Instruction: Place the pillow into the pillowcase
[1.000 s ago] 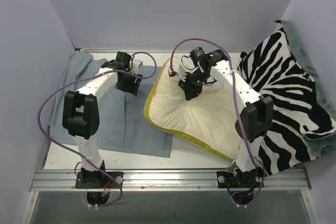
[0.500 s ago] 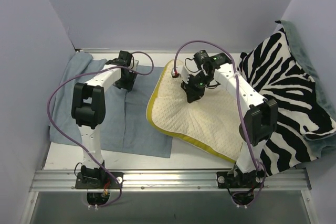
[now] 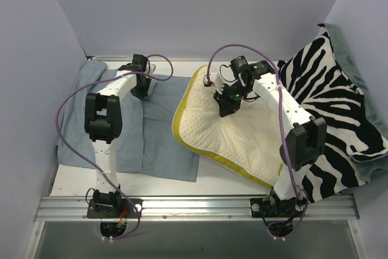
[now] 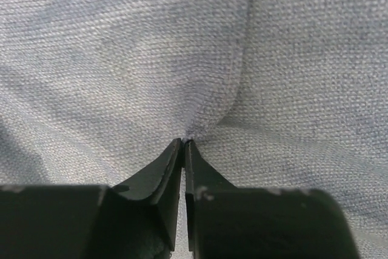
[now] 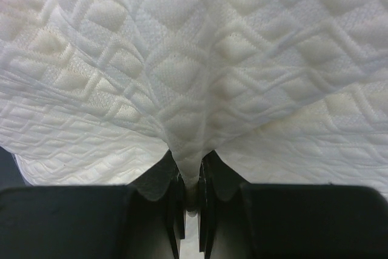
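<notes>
- Top external view, items: a rectangular cream-white quilted pillow with a yellow edge band (image 3: pixel 242 141) is lying on the right half of the white tabletop (image 3: pixel 79 180). Its right side is reaching a black-and-white zebra-striped cloth (image 3: pixel 339 107). A large limp blue-grey fabric pillowcase (image 3: pixel 163 137) is lying flat over the left half, with its right edge just beside the pillow's yellow band. The pillow is sitting wholly outside the pillowcase.
- Top external view, arms: the left end effector (image 3: pixel 140 91) is bearing down on the far part of the pillowcase. The right end effector (image 3: pixel 225 108) is holding part of the pillow up by a fold of its cover, in from its far-left corner. Judgement: each arm is taking hold of its own item, so that the case can be lifted open while the pillow is steered toward it.
- Left wrist view: the left end effector's dark fingers (image 4: pixel 163 174) are meeting tip to tip. The blue-grey weave is puckering into a ridge that runs into the tips, so a small fold is apparently being pinched. Whether one layer or both is caught cannot be told.
- Right wrist view: the right end effector's fingers (image 5: pixel 218 177) are narrowing onto a raised fold of the dimpled white cover, which is tenting up between them. The pillow is being held by its cover alone.
- Judgement: the task is standing at an early stage, with insertion not yet begun.
</notes>
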Motion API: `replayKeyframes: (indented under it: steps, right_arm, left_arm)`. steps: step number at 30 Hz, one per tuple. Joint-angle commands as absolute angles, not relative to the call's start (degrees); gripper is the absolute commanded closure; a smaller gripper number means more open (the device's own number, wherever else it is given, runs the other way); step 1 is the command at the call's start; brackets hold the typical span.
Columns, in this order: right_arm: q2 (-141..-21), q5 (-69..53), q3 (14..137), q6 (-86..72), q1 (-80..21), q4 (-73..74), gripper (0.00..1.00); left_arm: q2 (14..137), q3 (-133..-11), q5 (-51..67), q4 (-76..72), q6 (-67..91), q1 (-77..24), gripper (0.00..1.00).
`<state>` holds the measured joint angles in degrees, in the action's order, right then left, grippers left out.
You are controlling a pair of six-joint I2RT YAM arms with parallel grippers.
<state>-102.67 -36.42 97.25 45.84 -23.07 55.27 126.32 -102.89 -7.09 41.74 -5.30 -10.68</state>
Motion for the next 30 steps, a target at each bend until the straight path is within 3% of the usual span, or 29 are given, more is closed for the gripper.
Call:
replayKeyframes:
  steps: [1, 4, 11, 18, 21, 24, 25, 26, 30]
  right_arm:
    - [-98.97, -35.51, 96.51, 45.09, -21.19, 58.36, 1.0]
    - [-98.61, -35.42, 96.07, 45.35, -20.83, 58.27, 1.0]
    - [-98.0, -35.42, 95.1, 45.18, -20.39, 58.1, 1.0]
    - [-97.3, -35.68, 94.4, 45.61, -20.39, 58.1, 1.0]
    - [-96.94, -35.68, 93.87, 45.79, -20.3, 58.01, 1.0]
    - [-96.77, -36.21, 93.08, 45.79, -20.3, 58.01, 1.0]
    - [-96.68, -36.3, 92.9, 45.7, -20.3, 58.01, 1.0]
    - [-96.77, -36.47, 92.55, 45.62, -20.3, 58.01, 1.0]
    - [-96.07, -36.83, 91.32, 45.79, -20.22, 57.92, 1.0]
  left_arm:
    - [127.26, -107.4, -3.88, 42.01, -5.62, -9.75, 0.86]
    - [127.18, -107.84, -2.46, 42.19, -5.8, -10.02, 0.87]
    - [127.09, -106.0, -2.81, 42.98, -5.98, -10.9, 0.58]
    - [129.63, -106.7, -7.9, 44.12, -6.06, -10.9, 0.55]
    - [130.6, -107.75, -7.56, 44.74, -6.33, -10.9, 0.59]
    - [130.78, -109.24, -4.06, 45.0, -7.2, -11.07, 0.75]
    - [130.96, -109.77, -2.56, 45.35, -7.47, -11.34, 0.87]
    - [131.04, -110.3, -1.77, 45.61, -7.82, -11.69, 0.92]
    - [129.73, -111.53, 8.06, 45.7, -9.93, -14.23, 0.95]
